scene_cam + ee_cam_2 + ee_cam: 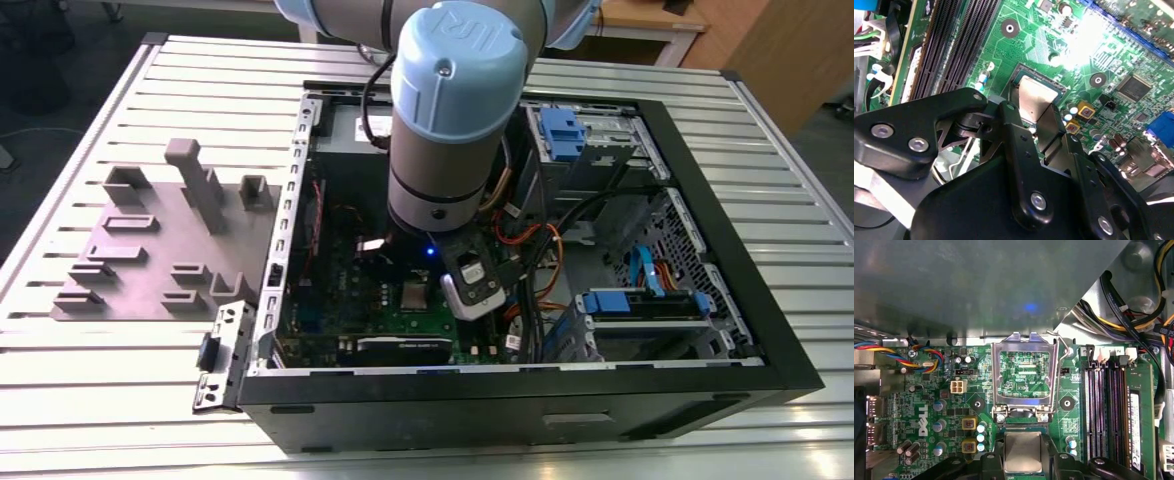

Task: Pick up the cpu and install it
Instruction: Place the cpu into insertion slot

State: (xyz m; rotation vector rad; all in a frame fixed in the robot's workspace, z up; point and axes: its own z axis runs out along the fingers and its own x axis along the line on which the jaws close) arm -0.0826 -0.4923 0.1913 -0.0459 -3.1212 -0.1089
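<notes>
The jaws clenched the cpu (1023,452) by opposite edges, flat between them (no tilt visible), just beside the open socket frame (1024,377) on the motherboard (1074,385).

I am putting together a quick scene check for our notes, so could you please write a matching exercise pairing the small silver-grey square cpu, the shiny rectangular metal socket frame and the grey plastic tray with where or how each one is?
Things
1. small flat silver-grey square cpu
2. shiny rectangular metal socket frame
3. grey plastic tray

Places or states
A. on the slatted metal table, outside the black computer case
B. at the black gripper, beside the frame's hinge, over the green motherboard
C. swung open, board showing through its window

Pairs: 1-B; 2-C; 3-A
</notes>
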